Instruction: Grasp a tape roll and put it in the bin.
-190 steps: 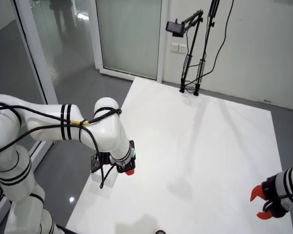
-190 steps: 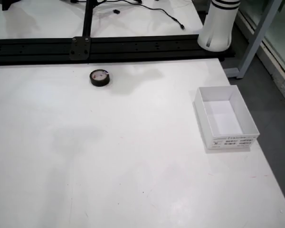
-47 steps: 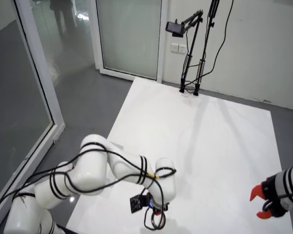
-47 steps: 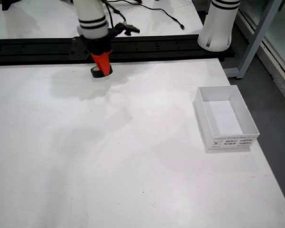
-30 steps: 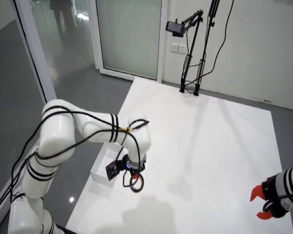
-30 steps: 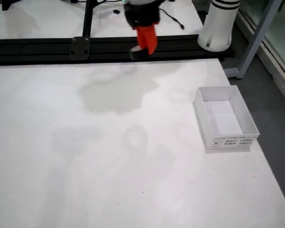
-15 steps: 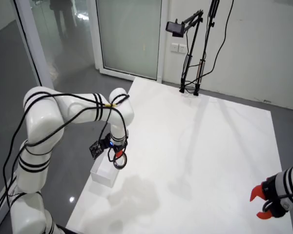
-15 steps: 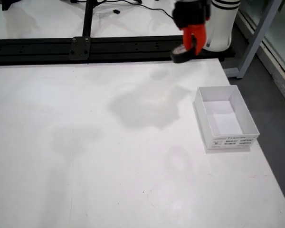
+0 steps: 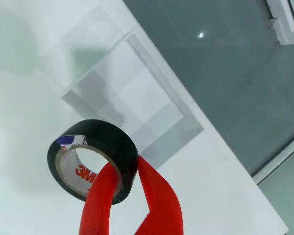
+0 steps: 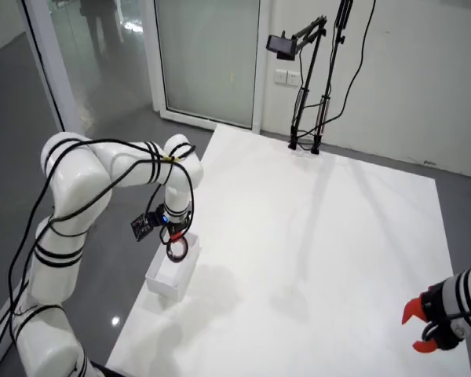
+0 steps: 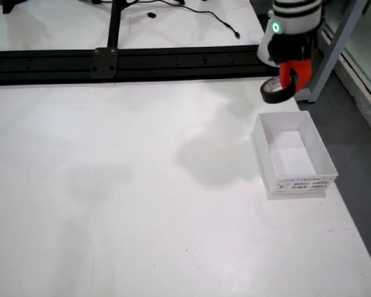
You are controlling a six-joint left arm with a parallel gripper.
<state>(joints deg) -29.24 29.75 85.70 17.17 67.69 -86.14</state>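
Observation:
My gripper [image 9: 123, 183] has red fingers [image 9: 100, 196] and is shut on a black tape roll [image 9: 92, 159], one finger inside the ring and one outside. The roll hangs in the air above the white open bin [image 9: 130, 100]. In the side view the gripper [image 10: 175, 239] holds the roll [image 10: 178, 250] just over the bin [image 10: 171, 275] at the table's left edge. In the front view the roll [image 11: 278, 90] is above the far end of the bin [image 11: 292, 154], which looks empty inside.
The bin stands close to the white table's edge [image 9: 225, 147], with grey floor beyond. A black rail [image 11: 123, 62] runs along the table's far side. A second arm's red gripper [image 10: 424, 322] rests at the lower right.

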